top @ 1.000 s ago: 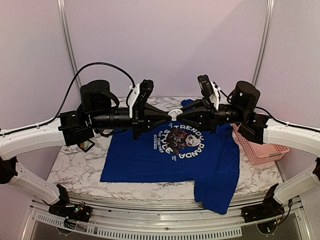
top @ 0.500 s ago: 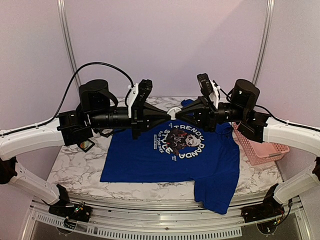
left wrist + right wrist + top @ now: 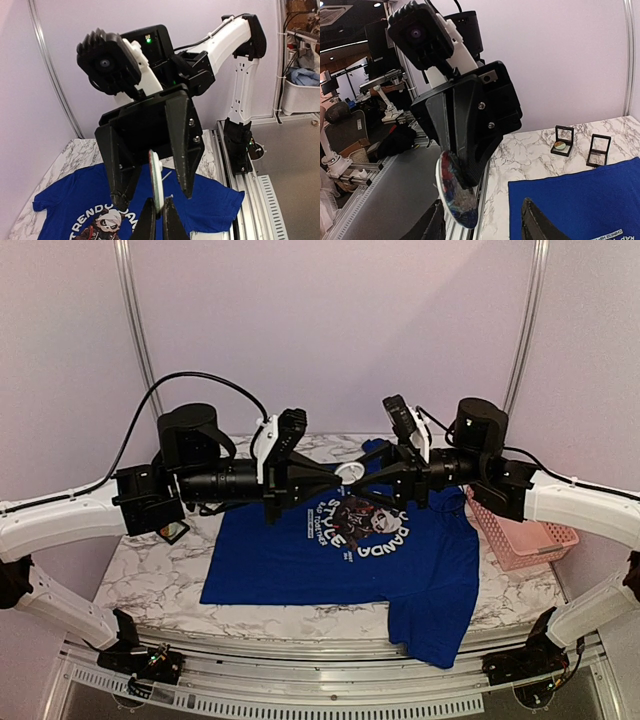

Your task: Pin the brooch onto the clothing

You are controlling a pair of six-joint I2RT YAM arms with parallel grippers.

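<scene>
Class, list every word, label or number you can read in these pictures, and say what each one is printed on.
"TRENDY": white lettering on the blue T-shirt, left wrist view.
"STYLE": same chest print, top view.
"PANDA": same print, top view.
"BAD TOGETHER": smaller white lettering beside "STYLE", top view.
Other small white lines there, and on the shirt in the right wrist view: not clearly readable.
On the brooch: no words legible.

The left gripper (image 3: pixel 158 212) is pinching the brooch (image 3: pixel 155 176) edge-on between closed fingers, while the right gripper (image 3: pixel 153 197) is flanking it with spread jaws, above the clothing (image 3: pixel 212 205) lying on the marble table (image 3: pixel 70 155).
</scene>
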